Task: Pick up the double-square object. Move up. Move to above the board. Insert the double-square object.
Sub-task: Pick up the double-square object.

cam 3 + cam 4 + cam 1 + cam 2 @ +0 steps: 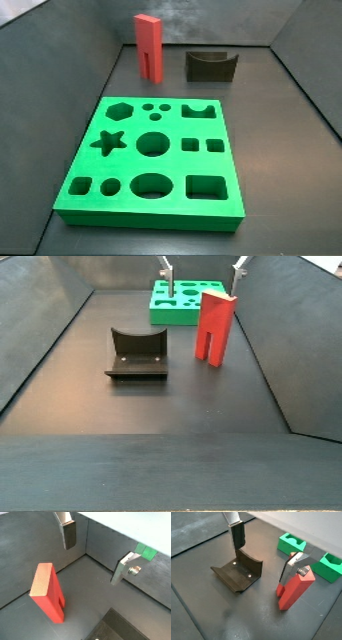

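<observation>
The double-square object, a tall red slotted slab, stands upright on the dark floor in both side views (pixel 147 48) (pixel 215 326) and shows in both wrist views (pixel 47 592) (pixel 294 589). The board is a flat green slab with shaped holes (pixel 158 209) (pixel 174 318); parts of it show in the second wrist view only. My gripper (pixel 95 552) (pixel 264 552) (pixel 203 268) is open and empty, high above the floor. One finger (pixel 291 567) is close over the red slab's top. The gripper is out of the side view that shows the board from its near end.
A short dark grey block with a curved notch (pixel 238 574) (pixel 210 66) (pixel 136 354) sits on the floor beside the red slab, under the other finger (pixel 237 536). Grey walls enclose the floor on both sides.
</observation>
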You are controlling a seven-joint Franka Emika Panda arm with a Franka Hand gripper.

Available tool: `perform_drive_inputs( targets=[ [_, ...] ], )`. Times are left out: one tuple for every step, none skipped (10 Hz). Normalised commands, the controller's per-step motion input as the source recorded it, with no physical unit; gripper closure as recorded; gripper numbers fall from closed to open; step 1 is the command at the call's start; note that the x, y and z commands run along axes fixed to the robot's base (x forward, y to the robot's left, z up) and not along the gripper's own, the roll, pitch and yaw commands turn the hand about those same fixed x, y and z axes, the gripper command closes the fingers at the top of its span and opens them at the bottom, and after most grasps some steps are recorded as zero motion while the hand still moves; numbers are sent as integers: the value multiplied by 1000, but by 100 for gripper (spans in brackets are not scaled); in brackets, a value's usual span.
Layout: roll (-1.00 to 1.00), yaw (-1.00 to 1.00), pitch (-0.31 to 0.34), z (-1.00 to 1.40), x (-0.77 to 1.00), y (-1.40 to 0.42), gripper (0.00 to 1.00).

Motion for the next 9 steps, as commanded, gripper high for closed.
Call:
perform_drive_inputs(
  targets=[
    [23, -60, -69, 0, -266, -89, 0],
    [14, 183, -99, -54, -471, -374, 0],
    [11, 677, -109, 0, -400, -437, 0],
    [39, 806, -103, 0, -394, -349, 0],
    [13, 834, -104, 0, -351, -351, 0],
    [0, 926, -54, -26, -214, -223, 0],
    [0, 803, -46, -323, 0, -323, 0],
    [1, 597, 0, -640, 211, -363, 0],
    [10, 646, 0, -777, 0, -329, 0]
  ],
)
